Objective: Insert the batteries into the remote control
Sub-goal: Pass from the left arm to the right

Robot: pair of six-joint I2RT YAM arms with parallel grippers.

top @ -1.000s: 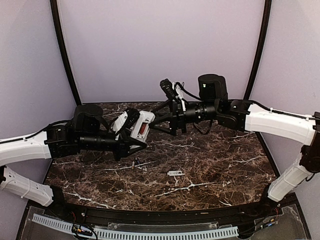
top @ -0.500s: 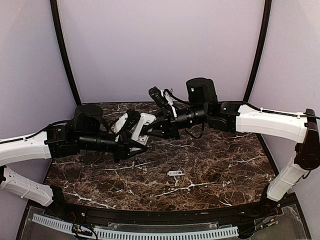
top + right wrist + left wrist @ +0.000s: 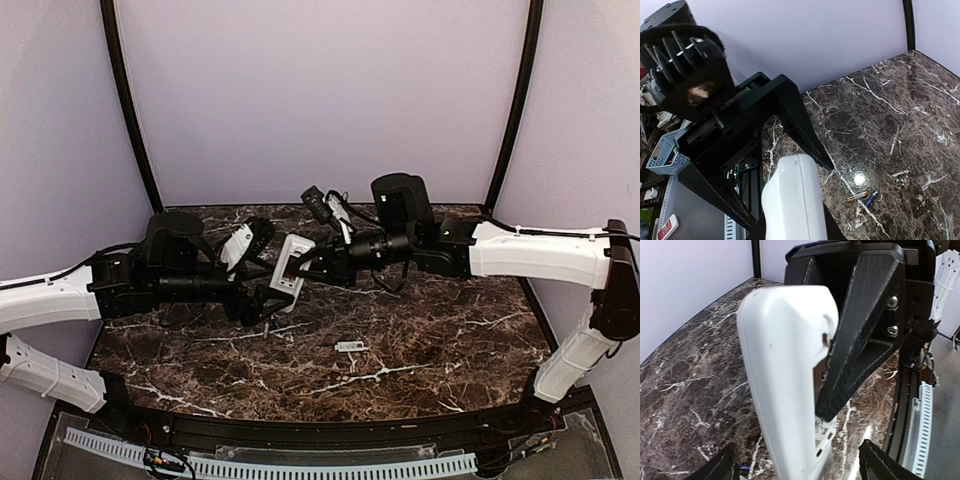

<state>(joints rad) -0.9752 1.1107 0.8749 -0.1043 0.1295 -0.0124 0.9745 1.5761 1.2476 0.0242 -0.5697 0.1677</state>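
The white remote control (image 3: 290, 264) hangs above the table between the two arms. My right gripper (image 3: 306, 262) is shut on its right end; in the left wrist view one of its black fingers (image 3: 860, 340) presses on the remote control (image 3: 785, 380) by the recess on its back. My left gripper (image 3: 267, 292) is open, its fingertips (image 3: 720, 466) wide on either side of the remote's lower end and not touching it. Two batteries (image 3: 864, 197) lie side by side on the marble, seen past the remote control (image 3: 792, 200). In the top view the batteries (image 3: 268, 326) lie below the left gripper.
A small flat white cover piece (image 3: 350, 346) lies on the dark marble table (image 3: 450, 330) near the middle front. Lilac walls and two curved black posts (image 3: 128, 110) close in the back. A white slotted strip (image 3: 300, 467) runs along the near edge.
My right gripper moved left to the remote and shut on it. My left gripper, which held the remote, has opened and drawn back slightly. The remote now tilts more upright.
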